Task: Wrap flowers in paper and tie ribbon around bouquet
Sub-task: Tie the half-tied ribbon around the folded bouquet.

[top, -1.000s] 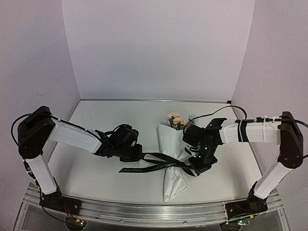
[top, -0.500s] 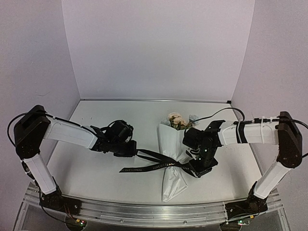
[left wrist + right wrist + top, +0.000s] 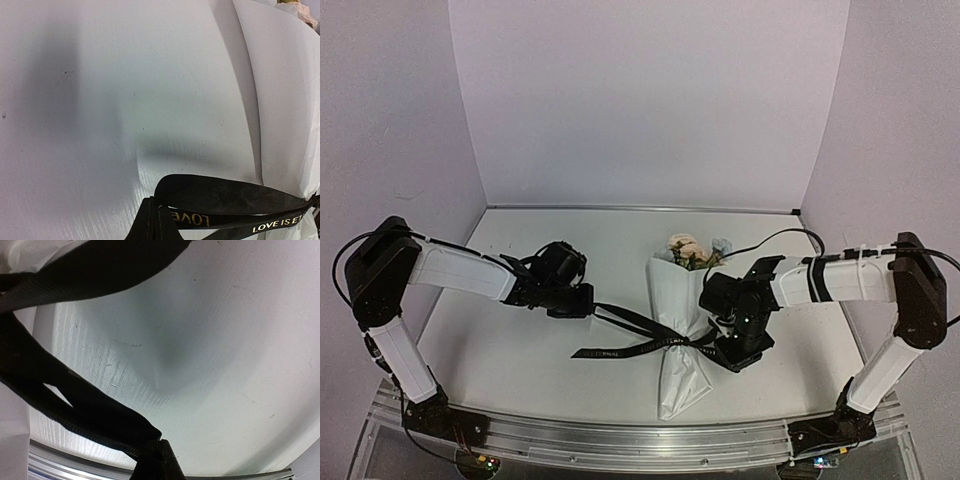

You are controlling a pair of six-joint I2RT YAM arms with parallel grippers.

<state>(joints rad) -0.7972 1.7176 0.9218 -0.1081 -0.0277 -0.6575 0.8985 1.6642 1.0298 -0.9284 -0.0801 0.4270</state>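
a bouquet (image 3: 680, 385) of pale peach and light blue artificial flowers (image 3: 687, 249), wrapped in a cone of thin white paper (image 3: 670, 285), lay on the white table (image 3: 510, 370) right of centre. its blooms pointed toward the back wall and its pinched tail toward the near edge. a long narrow black ribbon (image 3: 630, 348) with small pale lettering crossed the cone at its narrow waist and bunched darkly there.

the left gripper (image 3: 588, 306) sat low over the table, well to the left of the cone, its fingers pressed together on a loop of the ribbon. that loop ran taut and slanting from it to the waist. a loose tail lay flat on the table below the loop, ending short of the left arm.

the right gripper (image 3: 730, 352) sat just beside the waist on its right side, pinching the ribbon there.

in the left wrist view the ribbon (image 3: 225, 192) read "love is et" in gold where it met the paper (image 3: 280, 100). in the right wrist view two dark strands (image 3: 75, 405) converged at the bottom centre.
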